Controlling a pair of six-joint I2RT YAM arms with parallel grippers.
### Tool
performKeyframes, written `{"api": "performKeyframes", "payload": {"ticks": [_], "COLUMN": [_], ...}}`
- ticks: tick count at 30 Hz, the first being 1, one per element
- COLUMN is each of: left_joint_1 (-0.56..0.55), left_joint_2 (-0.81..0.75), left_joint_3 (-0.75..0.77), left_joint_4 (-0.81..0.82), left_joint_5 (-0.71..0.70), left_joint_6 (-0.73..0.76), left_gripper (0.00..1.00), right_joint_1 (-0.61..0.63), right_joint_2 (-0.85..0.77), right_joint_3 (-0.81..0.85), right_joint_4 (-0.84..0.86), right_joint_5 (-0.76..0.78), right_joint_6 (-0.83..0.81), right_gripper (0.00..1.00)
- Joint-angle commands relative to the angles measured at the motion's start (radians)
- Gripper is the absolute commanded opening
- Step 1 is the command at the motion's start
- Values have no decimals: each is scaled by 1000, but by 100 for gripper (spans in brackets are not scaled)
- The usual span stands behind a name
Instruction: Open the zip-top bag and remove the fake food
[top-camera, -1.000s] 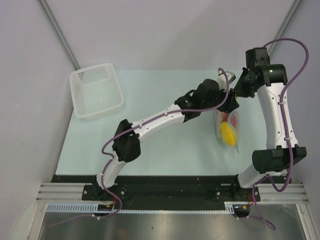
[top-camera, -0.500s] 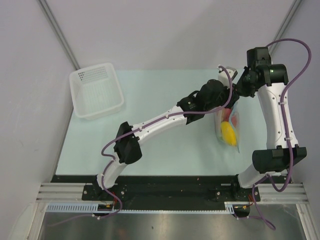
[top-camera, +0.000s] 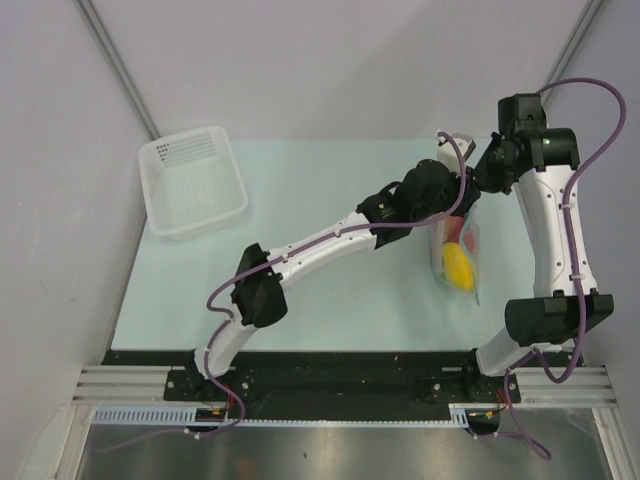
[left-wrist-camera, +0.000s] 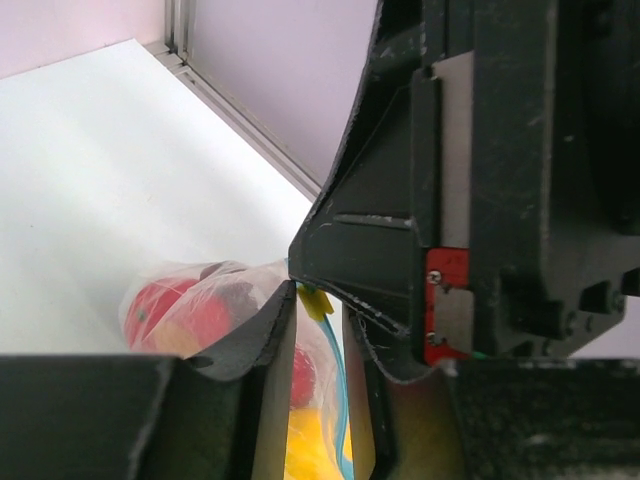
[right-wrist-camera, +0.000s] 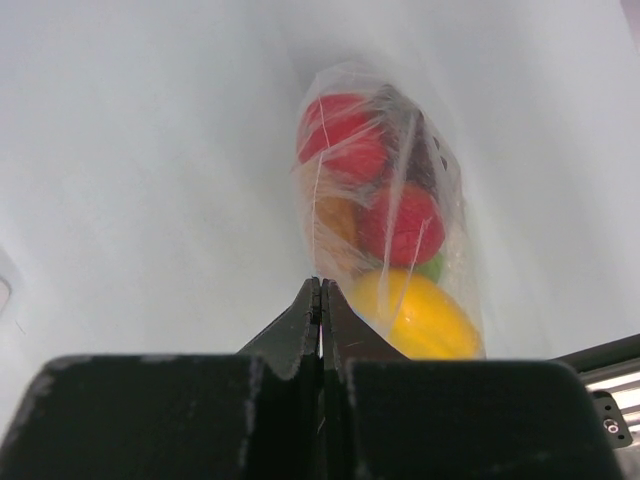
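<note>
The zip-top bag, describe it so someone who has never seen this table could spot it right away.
Start at the pale table and go to its right side, just inside the white right arm. There, the zip-top bag is the only clear crinkly pouch, with a yellow piece and red fruits showing through, unlike the perforated white basket at far left.

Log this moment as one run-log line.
step: opening bag | left claw: closing on bag mouth | right claw: shut on bag mouth | toy food: inside bag
</note>
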Motion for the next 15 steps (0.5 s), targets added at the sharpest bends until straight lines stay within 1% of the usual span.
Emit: {"api": "performKeyframes", "payload": {"ticks": [1, 11, 12, 15], "left_joint_1": [-4, -4, -3, -3], "left_joint_2": [14, 44, 47, 49], "left_joint_3": [55, 74, 74, 74], "left_joint_4": [53, 48, 47, 40], "left_joint_5": [-16, -20, -17, -12], "left_joint_6": [-17, -18, -18, -14], "left_gripper": [25, 29, 29, 22], "right_joint_1": [1, 1, 1, -3], "right_joint_2": [-16, -16, -14, -11], "right_joint_3": [3, -17, -15, -6], "right_joint_4": [-130, -119, -117, -117], "right_joint_5": [-42, -56, -59, -59], "right_joint_6": [3, 8, 9, 11], "right_gripper": [0, 0, 0, 0]}}
